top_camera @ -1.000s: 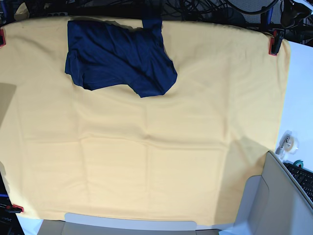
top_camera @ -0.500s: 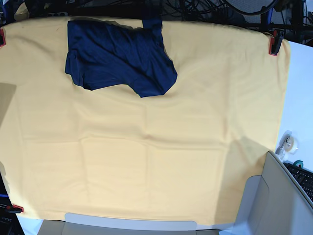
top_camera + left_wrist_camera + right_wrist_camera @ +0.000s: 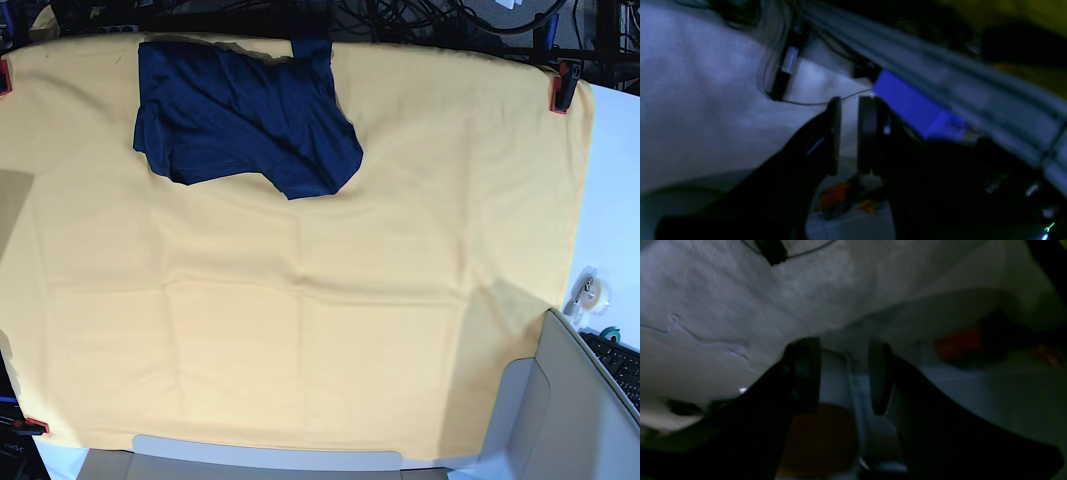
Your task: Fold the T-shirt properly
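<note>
1 T-shirt [image 3: 245,125], 1 yellow cloth [image 3: 320,300]

I see table under yellow cloth [image 3: 350,330] | red clamps [image 3: 556,92] pin corners | navy T-shirt [image 3: 245,118] bunched far left | tape roll [image 3: 590,290] right edge

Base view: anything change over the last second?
Nothing on the table visibly moved. The shirt lies bunched at the far edge of the yellow cloth exactly as before, and neither arm has entered the view.
</note>
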`<state>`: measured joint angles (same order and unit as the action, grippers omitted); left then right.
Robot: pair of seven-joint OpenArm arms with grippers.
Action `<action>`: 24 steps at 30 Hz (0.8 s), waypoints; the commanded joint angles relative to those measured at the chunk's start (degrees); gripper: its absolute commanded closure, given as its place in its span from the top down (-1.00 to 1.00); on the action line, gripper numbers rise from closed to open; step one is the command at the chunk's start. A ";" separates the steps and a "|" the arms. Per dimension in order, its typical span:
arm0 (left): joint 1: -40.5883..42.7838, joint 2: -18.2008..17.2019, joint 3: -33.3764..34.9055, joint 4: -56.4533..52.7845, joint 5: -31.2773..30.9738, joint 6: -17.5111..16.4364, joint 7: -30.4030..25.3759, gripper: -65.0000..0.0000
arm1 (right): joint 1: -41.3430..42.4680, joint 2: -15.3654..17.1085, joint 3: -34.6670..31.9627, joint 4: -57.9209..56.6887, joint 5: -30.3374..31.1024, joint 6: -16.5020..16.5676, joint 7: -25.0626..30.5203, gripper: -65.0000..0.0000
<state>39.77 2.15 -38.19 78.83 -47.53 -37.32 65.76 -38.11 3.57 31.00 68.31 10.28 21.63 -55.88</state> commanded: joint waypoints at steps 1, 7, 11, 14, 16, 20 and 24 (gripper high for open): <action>-0.52 -0.61 -0.27 -2.83 0.19 -0.09 -1.71 -0.77 | 0.88 0.34 0.16 -2.95 -0.31 0.04 1.59 -0.28; -12.21 -1.93 0.09 -25.07 7.84 -0.09 -14.02 -0.77 | 9.40 1.75 0.16 -21.32 -0.31 -0.05 10.73 -0.28; -16.69 -2.46 0.09 -32.98 11.79 -0.09 -22.20 -0.77 | 13.18 1.48 0.16 -28.45 -0.31 -0.05 17.06 -0.28; -18.80 -2.37 0.09 -37.46 14.08 -0.09 -29.93 -0.77 | 16.26 1.75 0.07 -34.25 -0.39 -0.05 20.05 -0.28; -20.03 -2.37 0.09 -41.07 15.22 -0.09 -34.68 -0.77 | 18.02 1.75 0.07 -37.59 -0.39 -0.05 22.34 -0.28; -22.05 -2.11 1.14 -46.61 18.12 -0.09 -44.61 -0.77 | 20.48 1.57 0.07 -42.69 -0.83 -0.05 26.56 -0.28; -22.67 -1.23 12.57 -49.07 23.75 -0.09 -52.88 -0.77 | 22.68 0.95 0.07 -46.64 -9.36 -0.13 32.54 -0.28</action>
<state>16.71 0.82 -25.85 29.50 -23.77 -36.45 13.19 -15.18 4.49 30.94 21.47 0.27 21.39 -23.42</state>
